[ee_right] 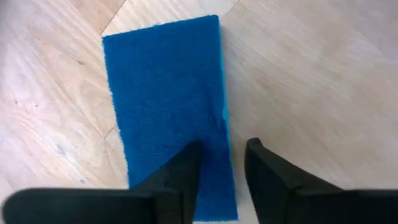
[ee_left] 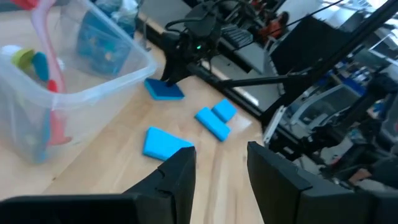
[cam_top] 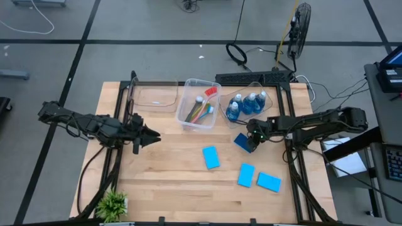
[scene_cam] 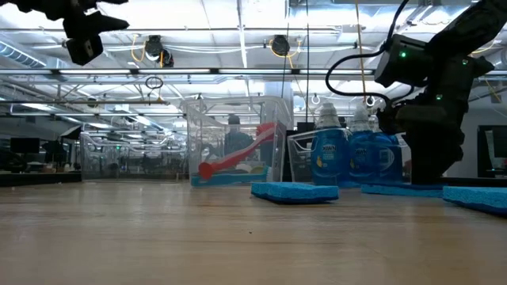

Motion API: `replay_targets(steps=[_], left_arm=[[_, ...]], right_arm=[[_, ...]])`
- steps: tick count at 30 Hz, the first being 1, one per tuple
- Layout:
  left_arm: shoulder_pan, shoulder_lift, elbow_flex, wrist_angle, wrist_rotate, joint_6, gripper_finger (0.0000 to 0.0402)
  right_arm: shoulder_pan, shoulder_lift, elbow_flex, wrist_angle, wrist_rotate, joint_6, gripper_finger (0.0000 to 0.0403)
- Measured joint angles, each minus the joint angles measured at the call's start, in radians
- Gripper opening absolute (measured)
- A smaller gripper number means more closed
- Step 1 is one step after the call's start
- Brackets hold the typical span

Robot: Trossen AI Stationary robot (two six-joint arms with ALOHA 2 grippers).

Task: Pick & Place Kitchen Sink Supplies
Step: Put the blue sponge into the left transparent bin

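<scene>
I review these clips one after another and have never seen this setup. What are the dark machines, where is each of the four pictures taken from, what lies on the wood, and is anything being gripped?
Two dark jointed robot arms work at a wooden table. One picture looks straight down from above, one looks level across the tabletop, and one comes from each arm's wrist.

At the back stand clear plastic bins: one holds the slim long-handled brushes, another the small clear bottles of blue liquid. Three flat blue rectangular sponges lie loose on the wood, and a small green plant sits at the near left corner.

The right pincer is down on a fourth dark blue sponge, its fingers straddling one edge; whether it is gripped yet cannot be told. The left pincer hangs empty above the table, fingers apart.
</scene>
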Motion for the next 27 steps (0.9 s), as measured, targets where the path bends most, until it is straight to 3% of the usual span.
replay_targets(steps=[10,18,27], left_arm=[[0.0,0.001,0.0,0.037,0.004,-0.001,0.0145],[0.0,0.015,0.0,0.103,0.003,-0.002,0.0145],[0.0,0.109,0.0,0.149,0.004,0.002,0.0145]], right_arm=[[0.024,0.0,0.0,0.024,-0.106,-0.001,0.0009],[0.091,-0.006,-0.005,0.185,-0.276,0.057,0.0001],[0.125,-0.007,-0.005,0.519,-0.264,0.075,0.0]])
